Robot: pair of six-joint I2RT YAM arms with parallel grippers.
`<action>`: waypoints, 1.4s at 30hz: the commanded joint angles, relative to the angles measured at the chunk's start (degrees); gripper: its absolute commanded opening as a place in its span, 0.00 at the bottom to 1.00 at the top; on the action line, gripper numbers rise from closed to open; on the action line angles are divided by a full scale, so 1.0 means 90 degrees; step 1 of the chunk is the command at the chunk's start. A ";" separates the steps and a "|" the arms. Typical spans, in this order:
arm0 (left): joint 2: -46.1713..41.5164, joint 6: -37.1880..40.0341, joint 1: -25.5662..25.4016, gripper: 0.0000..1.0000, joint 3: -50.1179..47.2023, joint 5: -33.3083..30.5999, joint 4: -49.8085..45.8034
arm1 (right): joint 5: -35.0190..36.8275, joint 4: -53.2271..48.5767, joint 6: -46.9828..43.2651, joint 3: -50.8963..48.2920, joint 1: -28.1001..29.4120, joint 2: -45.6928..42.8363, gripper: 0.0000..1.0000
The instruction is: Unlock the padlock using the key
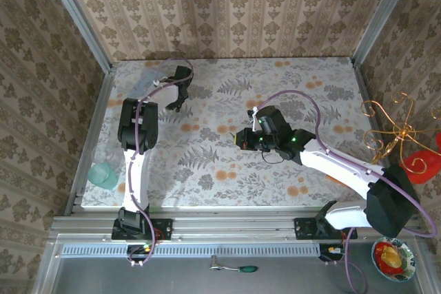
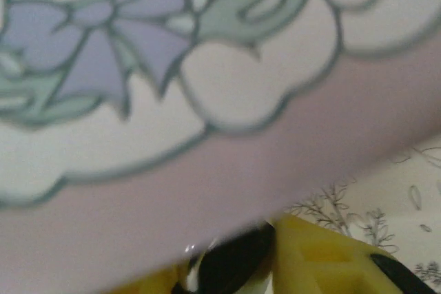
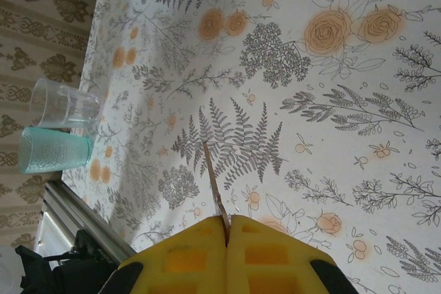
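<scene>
"Padlock [image 2: 238, 261], the small black-bodied one with a metal glint: where does it stand?"

"Near the far left corner of the surface. It appears pinched between the yellow pads of the left claw [image 2: 231, 271], pressed close against the pale cartoon-printed tin [image 2: 207, 101]. The view is blurred, so I record that grip as a judgement."

"And the thin dark metal key [image 3: 213, 182]?"

"Clamped in the right claw [image 3: 227, 228], whose fingers are closed on it with the blade sticking out ahead. It hangs above the middle of the surface, well apart from the lock."

"Progress?"

"Both items look to be in hand. Key and lock have not met, so bringing them together, insertion, turning and freeing the shackle are all outstanding. I judge the task under halfway."

"Containers?"

"A clear glass tumbler [image 3: 63, 105] and a teal ribbed tumbler [image 3: 52, 153] sit side by side at the left edge, both apparently empty. I cannot tell what the tin holds."
</scene>
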 commanded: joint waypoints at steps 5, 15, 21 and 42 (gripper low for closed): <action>-0.0412 0.0521 -0.0092 0.25 -0.0556 0.0073 0.0259 | 0.0079 -0.0111 0.0063 -0.0118 -0.0027 -0.0284 0.00; -0.1308 0.1194 -0.0491 0.07 -0.2007 0.0630 0.1524 | 0.0285 -0.0201 0.0158 -0.0186 -0.0028 -0.0465 0.00; -0.1735 0.1723 -0.1085 0.06 -0.2575 0.1757 0.2037 | 0.0474 -0.0315 0.0169 -0.0215 -0.0028 -0.0574 0.00; -0.3968 0.2446 -0.2463 0.19 -0.6385 0.4264 0.4043 | 0.0831 -0.0026 0.0884 -0.0309 -0.0017 -0.0231 0.00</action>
